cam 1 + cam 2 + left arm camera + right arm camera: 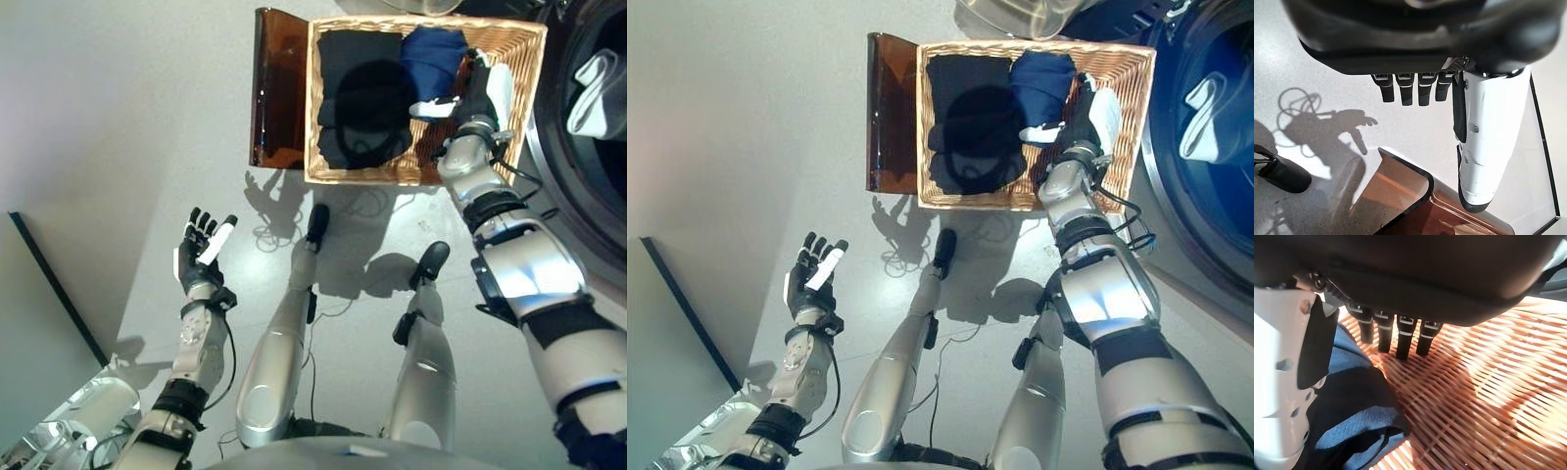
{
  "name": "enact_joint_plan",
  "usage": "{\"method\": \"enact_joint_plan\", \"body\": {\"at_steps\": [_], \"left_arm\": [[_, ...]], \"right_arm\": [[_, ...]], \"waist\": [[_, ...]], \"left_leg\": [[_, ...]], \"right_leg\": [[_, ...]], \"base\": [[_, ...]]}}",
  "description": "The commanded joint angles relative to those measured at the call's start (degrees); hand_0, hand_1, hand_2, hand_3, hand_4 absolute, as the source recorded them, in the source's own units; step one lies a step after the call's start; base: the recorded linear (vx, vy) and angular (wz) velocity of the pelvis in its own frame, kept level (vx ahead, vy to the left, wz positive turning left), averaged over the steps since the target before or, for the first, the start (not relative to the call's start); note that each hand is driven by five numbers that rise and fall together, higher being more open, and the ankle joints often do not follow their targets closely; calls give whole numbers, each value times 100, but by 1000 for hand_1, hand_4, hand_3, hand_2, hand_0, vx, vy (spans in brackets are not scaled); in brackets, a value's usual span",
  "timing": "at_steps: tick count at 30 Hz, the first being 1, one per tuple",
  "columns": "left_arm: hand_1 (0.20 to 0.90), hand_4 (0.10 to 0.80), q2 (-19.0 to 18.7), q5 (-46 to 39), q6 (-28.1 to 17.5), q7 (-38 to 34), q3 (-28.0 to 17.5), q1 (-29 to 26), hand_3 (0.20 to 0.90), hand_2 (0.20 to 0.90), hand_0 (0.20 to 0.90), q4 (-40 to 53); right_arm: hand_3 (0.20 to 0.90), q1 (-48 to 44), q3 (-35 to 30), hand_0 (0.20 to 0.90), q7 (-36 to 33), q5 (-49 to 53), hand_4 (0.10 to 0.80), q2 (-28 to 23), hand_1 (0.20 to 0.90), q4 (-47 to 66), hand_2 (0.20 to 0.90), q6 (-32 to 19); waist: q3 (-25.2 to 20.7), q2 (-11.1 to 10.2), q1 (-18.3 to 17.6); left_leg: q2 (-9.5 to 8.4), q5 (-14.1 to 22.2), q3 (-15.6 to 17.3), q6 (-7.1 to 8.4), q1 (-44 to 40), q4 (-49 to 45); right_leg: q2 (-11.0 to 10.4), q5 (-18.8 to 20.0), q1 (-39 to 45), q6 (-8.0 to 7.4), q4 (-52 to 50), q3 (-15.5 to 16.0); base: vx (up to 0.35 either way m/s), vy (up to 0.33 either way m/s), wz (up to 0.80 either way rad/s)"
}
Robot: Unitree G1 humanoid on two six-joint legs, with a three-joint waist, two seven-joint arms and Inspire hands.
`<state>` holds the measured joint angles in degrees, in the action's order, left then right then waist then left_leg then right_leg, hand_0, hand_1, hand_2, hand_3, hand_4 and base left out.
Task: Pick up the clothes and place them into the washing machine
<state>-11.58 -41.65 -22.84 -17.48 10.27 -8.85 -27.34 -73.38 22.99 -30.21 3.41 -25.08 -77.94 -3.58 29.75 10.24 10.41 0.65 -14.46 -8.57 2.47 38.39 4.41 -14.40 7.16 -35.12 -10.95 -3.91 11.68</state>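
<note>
Inside the wicker basket (519,44) I count two garments, one black (362,98), one blue (434,54); a white one (596,93) lies in the washing machine (1176,196). My right hand (480,88) reaches into the basket, its wrist view alone showing fingers (1400,335) straight, empty. My left hand (201,250) hangs open.

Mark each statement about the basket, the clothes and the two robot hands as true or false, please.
1. The right robot hand is inside the wicker basket. True.
2. The left robot hand holds a black garment. False: it is open and empty, above the floor.
3. A black garment and a blue garment lie in the basket. True.
4. The washing machine drum is empty. False: a white cloth shows inside.
</note>
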Motion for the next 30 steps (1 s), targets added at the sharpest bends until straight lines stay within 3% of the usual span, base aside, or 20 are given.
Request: {"method": "enact_joint_plan", "body": {"at_steps": [1,2,4,5,30], "left_arm": [[900,800,-361,-61,-389,-70,183,117,900,900,900,544],[900,800,-361,-61,-389,-70,183,116,900,900,900,544],[900,800,-358,-62,-375,-76,193,104,900,900,900,536],[900,800,-338,-88,-371,-66,205,94,900,900,900,514],[900,800,-271,-168,-380,-39,235,175,900,900,900,263]], "right_arm": [[521,-1000,577,521,-14,180,529,-398,521,118,521,-185],[499,-1002,578,499,-13,181,514,-399,499,117,499,-185],[277,-1048,587,277,-13,196,355,-419,277,123,277,-186],[200,-1091,607,200,-21,188,300,-457,200,92,200,-182],[200,-853,405,200,-132,286,300,-231,200,321,200,-307]], "waist": [[5,359,248],[5,359,248],[5,358,257],[5,366,264],[5,225,140]], "left_leg": [[-308,174,127,232,231,59],[-308,174,127,232,232,59],[-303,165,115,233,266,59],[-305,161,106,230,288,59],[-228,184,269,225,-27,59]], "right_leg": [[-148,-651,-258,82,-706,-415],[-148,-651,-260,82,-708,-416],[-153,-657,-295,82,-713,-416],[-157,-665,-319,84,-728,-417],[-86,-533,-52,70,-562,-521]], "base": [[0,17,5],[-3,12,6],[-3,13,5],[-3,15,5],[-1,2,1]]}}
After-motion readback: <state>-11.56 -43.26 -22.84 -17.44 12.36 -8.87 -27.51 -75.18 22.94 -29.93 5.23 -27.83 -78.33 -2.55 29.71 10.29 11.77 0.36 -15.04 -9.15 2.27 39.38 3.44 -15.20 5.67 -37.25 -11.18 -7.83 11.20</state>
